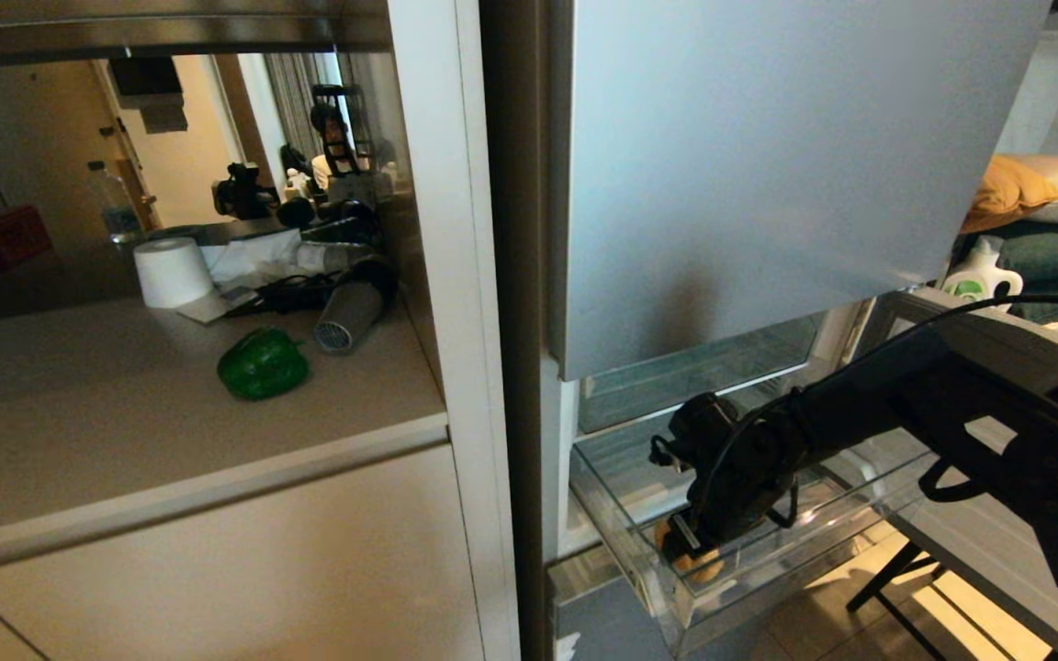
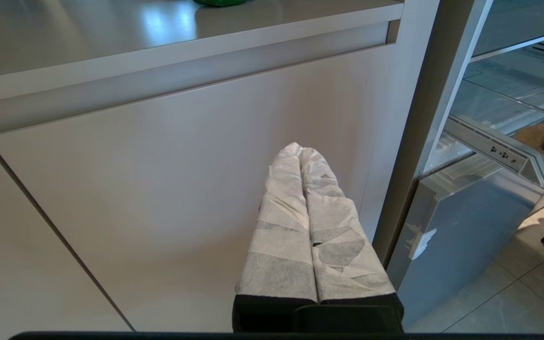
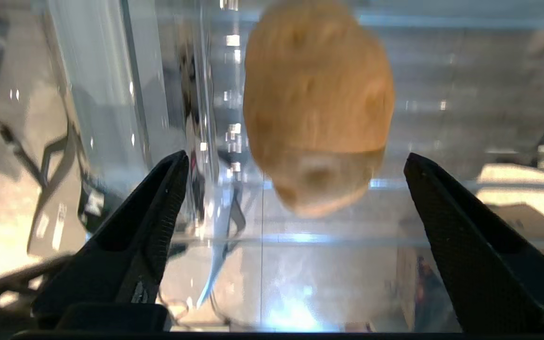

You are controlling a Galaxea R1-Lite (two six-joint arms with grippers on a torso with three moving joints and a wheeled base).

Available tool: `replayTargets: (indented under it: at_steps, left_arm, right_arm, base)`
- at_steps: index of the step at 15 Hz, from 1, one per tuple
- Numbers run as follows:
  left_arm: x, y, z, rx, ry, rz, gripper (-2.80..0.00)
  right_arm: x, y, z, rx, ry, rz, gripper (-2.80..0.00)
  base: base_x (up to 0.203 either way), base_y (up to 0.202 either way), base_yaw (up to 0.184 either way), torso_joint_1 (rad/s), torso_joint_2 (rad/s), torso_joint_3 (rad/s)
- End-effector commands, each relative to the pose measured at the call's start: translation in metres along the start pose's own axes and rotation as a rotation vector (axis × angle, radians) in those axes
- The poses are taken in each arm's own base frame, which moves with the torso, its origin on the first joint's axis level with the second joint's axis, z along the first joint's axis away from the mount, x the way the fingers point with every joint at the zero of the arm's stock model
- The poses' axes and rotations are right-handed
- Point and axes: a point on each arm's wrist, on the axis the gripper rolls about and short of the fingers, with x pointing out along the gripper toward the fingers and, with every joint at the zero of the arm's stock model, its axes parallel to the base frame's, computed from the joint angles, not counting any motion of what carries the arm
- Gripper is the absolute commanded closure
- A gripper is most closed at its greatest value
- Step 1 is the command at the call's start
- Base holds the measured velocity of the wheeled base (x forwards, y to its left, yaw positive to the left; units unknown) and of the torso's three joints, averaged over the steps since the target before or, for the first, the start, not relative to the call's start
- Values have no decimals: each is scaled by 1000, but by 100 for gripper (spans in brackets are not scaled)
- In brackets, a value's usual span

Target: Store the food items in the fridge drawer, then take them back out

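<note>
Reaching down into the fridge drawer (image 1: pixel 625 528) at the lower centre-right of the head view, the right gripper (image 1: pixel 687 551) hangs over the near front corner of the clear bin with its fingers spread wide and nothing between them. In the right wrist view the potato (image 3: pixel 317 108) lies on the drawer's transparent floor just ahead of the gripper's two black fingers (image 3: pixel 151 222), in line with the gap between them but touching neither; it fills the upper centre of that frame. In the head view only a sliver of the potato (image 1: pixel 708 569) shows beneath the gripper.

The green bell pepper (image 1: pixel 263 364) sits on the bench (image 1: pixel 125 431) at the centre-left of the head view, well apart from the drawer, near a grey hair dryer (image 1: pixel 350 312) and a roll of paper (image 1: pixel 173 272).

The left gripper (image 2: pixel 300 153), its taped fingers pressed together, is parked low before a pale cabinet front (image 2: pixel 158 179).
</note>
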Motion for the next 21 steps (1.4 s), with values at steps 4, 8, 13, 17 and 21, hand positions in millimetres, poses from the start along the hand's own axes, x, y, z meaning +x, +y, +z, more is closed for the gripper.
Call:
replayTargets:
  at_steps: [4,8,13,17,21]
  left_arm:
    - [1,0,-3,0,11,0,0]
    - [1,0,-3,0,11,0,0]
    - [1,0,-3,0,11,0,0]
    - [1,0,-3,0,11,0,0]
    - [1,0,-3,0,11,0,0]
  right_arm:
    - [7,1,-3,-3,8,-2,-280]
    - [8,1,-4,-7,9,-6,-280]
    - [10,1,-6,-8,21,-20,-280]
    - [11,1,-6,-8,21,-31,-280]
    - [11,1,-6,-9,21,-31,0]
  base:
    - [0,0,0,0,0,0]
    - [0,0,0,0,0,0]
    - [0,0,0,0,0,0]
    - [0,0,0,0,0,0]
    - [0,0,0,0,0,0]
